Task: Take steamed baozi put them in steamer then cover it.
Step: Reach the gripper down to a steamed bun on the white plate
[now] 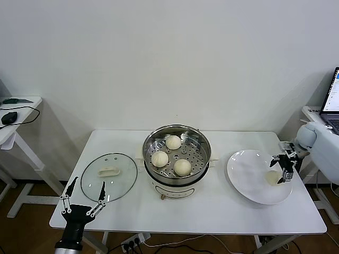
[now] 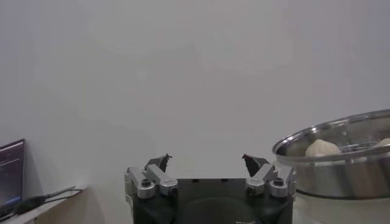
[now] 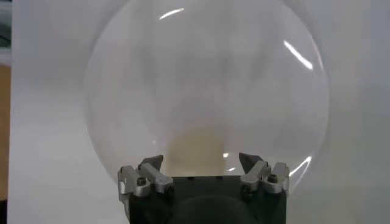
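Three cream-white baozi (image 1: 172, 142) (image 1: 159, 159) (image 1: 182, 167) lie in the shiny steel steamer (image 1: 197, 135) on its white base at the table's middle. A fourth baozi (image 1: 272, 178) lies on the white plate (image 1: 249, 177) at the right. My right gripper (image 1: 281, 168) is open just above that baozi, its fingers to either side; in the right wrist view the baozi (image 3: 198, 152) sits between the open fingertips (image 3: 152, 163). The glass cover (image 1: 108, 177) with its white handle lies flat left of the steamer. My left gripper (image 1: 83, 197) is open at the table's front left edge, near the cover.
A side table with a black mouse (image 1: 9, 117) and cable stands at the far left. A laptop (image 1: 331, 100) sits on a stand at the far right. The steamer's rim (image 2: 341, 140) shows in the left wrist view with a baozi (image 2: 322, 148) inside.
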{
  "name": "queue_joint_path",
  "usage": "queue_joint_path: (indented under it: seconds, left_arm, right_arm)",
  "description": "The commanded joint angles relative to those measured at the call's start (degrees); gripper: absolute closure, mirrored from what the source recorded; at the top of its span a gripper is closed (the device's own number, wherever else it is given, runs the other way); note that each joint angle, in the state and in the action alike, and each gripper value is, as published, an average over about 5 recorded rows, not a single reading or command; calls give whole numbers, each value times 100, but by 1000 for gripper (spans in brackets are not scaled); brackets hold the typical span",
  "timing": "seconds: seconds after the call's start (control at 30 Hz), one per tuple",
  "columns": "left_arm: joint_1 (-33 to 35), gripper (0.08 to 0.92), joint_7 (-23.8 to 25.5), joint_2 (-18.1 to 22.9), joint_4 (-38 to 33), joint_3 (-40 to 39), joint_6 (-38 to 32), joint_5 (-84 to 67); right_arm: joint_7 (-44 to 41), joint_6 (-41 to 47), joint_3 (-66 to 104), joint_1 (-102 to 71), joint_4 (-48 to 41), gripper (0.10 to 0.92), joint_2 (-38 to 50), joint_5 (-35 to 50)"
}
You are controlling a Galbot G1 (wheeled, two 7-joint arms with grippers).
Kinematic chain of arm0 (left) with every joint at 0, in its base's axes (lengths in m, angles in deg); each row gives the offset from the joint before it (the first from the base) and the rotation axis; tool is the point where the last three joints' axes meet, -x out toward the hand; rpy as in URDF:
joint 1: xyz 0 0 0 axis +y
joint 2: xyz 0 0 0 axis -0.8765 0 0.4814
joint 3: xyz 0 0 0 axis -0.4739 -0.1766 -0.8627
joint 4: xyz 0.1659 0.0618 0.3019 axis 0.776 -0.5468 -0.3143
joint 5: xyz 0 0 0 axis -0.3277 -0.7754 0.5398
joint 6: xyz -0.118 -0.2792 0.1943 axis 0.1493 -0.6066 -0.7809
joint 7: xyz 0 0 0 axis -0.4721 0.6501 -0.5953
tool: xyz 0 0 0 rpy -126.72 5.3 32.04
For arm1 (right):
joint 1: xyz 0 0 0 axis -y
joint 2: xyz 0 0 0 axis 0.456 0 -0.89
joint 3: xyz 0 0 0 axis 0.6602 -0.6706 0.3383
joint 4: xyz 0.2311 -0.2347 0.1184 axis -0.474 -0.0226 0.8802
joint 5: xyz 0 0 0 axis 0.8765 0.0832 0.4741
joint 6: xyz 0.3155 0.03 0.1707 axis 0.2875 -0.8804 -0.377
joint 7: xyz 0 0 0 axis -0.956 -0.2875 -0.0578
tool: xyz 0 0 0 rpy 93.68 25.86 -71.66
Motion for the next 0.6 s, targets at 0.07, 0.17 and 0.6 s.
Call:
queue_joint_path:
  seconds: [0.07, 0.17, 0.6]
  left_arm:
    - [0, 177, -3, 7, 7, 3, -7, 3]
    - [-5, 177, -5, 8, 9, 14, -8, 2]
    - [-33, 177, -20, 1, 21, 67, -9, -13]
  right_arm:
    - [123, 103, 174, -236, -267, 203, -137, -175]
    - [131, 108, 208, -233, -306, 211, -182, -215]
    - [-151, 125, 215, 83, -131, 354, -172, -162]
